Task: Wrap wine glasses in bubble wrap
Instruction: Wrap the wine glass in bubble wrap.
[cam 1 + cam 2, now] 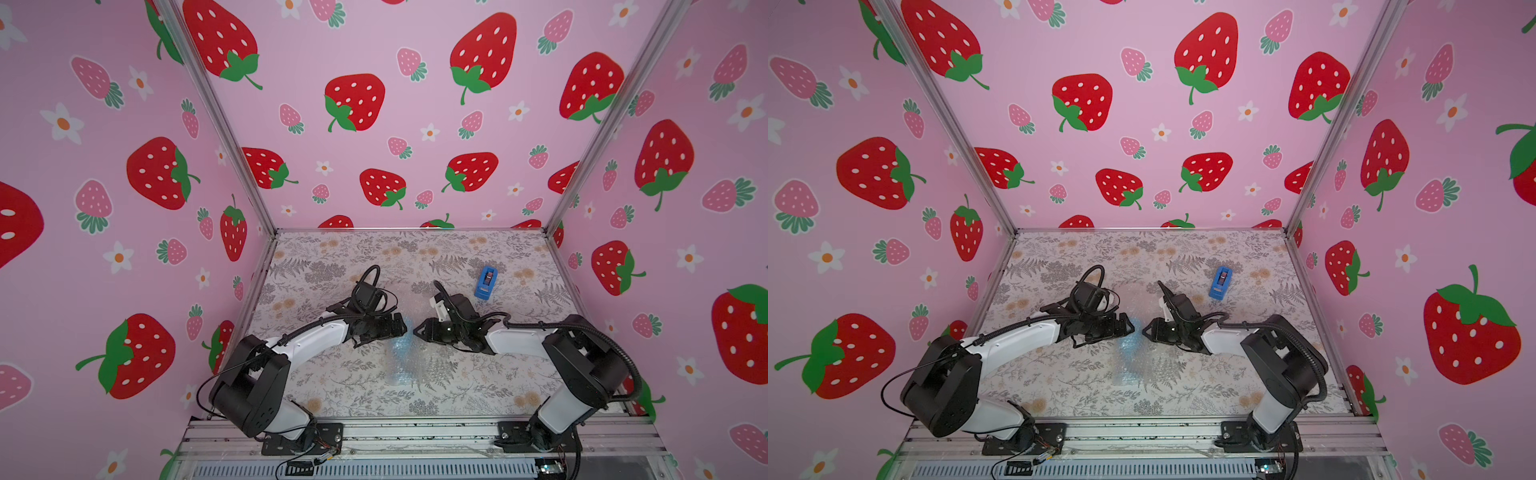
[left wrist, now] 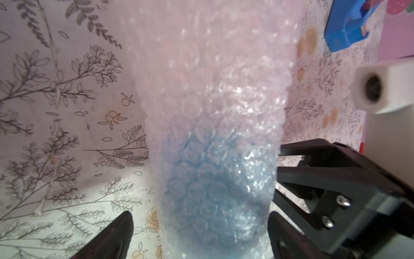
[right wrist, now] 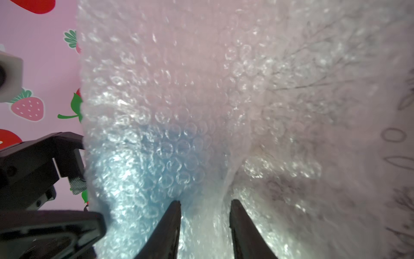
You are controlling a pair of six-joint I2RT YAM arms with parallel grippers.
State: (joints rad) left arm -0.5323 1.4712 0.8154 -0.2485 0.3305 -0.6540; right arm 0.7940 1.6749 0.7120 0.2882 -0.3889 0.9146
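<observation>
Left arm [image 1: 320, 338] and right arm [image 1: 519, 341] wore white shells, black joints, ribbed black conduit [image 1: 637, 376], silver screws [image 2: 328, 222] and tapered black fingers [image 3: 170, 228].

No writing, label, brand, number or sign is showing legibly in any view. The blue tape dispenser [image 1: 486, 283], lying at about two o'clock from the middle of the desk [image 1: 353, 257], is showing no marking that can be read. The bubble wrap [image 2: 212, 89] is showing only clear bubbles and a patch of blue. The walls [image 1: 415, 137] are carrying nothing but strawberry and flower prints, and the desk is carrying only a floral pattern.
</observation>
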